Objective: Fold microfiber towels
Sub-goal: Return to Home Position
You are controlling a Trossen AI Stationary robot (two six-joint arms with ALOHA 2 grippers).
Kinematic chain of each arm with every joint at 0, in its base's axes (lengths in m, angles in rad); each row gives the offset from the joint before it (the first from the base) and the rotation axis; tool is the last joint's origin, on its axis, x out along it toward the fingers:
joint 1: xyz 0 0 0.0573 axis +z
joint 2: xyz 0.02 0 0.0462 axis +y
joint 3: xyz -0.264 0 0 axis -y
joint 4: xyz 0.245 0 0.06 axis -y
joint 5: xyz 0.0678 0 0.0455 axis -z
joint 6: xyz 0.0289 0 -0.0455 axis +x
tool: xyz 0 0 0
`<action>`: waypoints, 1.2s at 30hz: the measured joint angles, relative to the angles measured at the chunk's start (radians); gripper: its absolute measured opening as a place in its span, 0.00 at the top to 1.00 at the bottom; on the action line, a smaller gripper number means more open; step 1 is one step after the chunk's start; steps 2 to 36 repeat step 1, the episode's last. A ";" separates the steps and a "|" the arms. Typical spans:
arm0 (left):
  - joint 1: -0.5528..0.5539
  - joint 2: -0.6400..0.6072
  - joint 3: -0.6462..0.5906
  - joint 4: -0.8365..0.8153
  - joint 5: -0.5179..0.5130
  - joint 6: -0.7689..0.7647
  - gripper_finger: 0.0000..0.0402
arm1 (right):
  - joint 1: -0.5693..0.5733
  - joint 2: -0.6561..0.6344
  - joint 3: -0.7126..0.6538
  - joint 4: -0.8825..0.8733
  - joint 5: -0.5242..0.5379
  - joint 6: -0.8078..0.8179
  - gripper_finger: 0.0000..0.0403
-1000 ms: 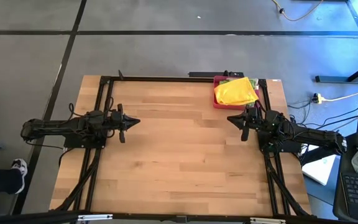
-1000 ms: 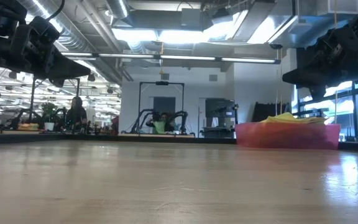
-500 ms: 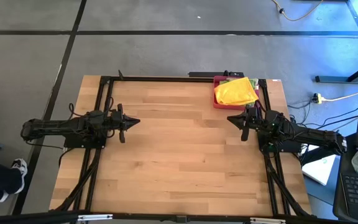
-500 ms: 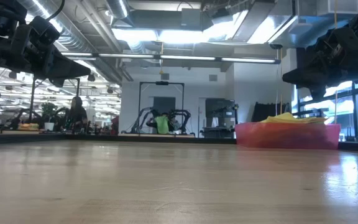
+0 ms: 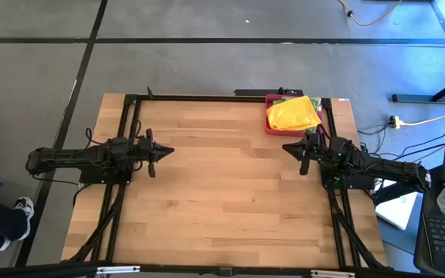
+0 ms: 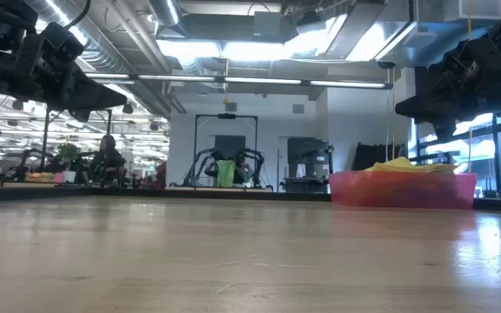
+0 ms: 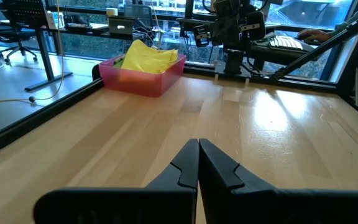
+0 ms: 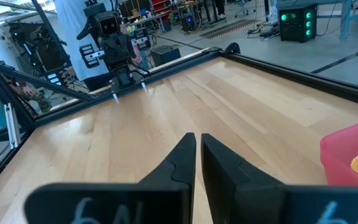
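A pink-red tray (image 5: 272, 124) stands at the table's far right with the microfiber towels piled in it: a yellow one (image 5: 292, 114) on top, a bit of green (image 5: 292, 96) behind it. The tray also shows in the low view (image 6: 403, 189) and the left wrist view (image 7: 143, 78). My left gripper (image 5: 171, 150) hovers shut and empty over the table's left side. My right gripper (image 5: 286, 147) hovers shut and empty just nearer than the tray. Both point toward the table's middle.
A black frame (image 5: 207, 96) runs along the table's far edge and sides. The bare wooden tabletop (image 5: 222, 193) lies open between and in front of the arms. A person's shoe (image 5: 23, 207) shows on the floor left of the table.
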 joint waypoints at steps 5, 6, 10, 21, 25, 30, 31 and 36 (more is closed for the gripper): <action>0.000 0.000 0.000 0.000 0.000 0.000 1.00 | 0.000 0.000 0.000 0.000 0.000 0.000 0.93; 0.000 0.000 0.000 0.000 0.000 0.000 1.00 | 0.000 0.000 0.000 0.000 0.000 0.000 0.93; 0.000 0.000 0.000 0.000 0.000 0.000 1.00 | 0.000 0.000 0.000 0.000 0.000 0.000 0.93; 0.000 0.000 0.000 0.000 0.000 0.000 1.00 | 0.000 0.000 0.000 0.000 0.000 0.000 0.93; 0.000 0.000 0.000 0.000 0.000 0.000 1.00 | 0.000 0.000 0.000 0.000 0.000 0.000 0.93; 0.000 0.000 0.000 0.000 0.000 0.000 1.00 | 0.000 0.000 0.000 0.000 0.000 0.000 0.93; 0.000 0.000 0.000 0.000 0.000 0.000 1.00 | 0.000 0.000 0.000 0.000 0.000 0.000 0.93; 0.000 0.000 0.000 0.000 0.000 0.000 1.00 | 0.000 0.000 0.000 0.000 0.000 0.000 0.93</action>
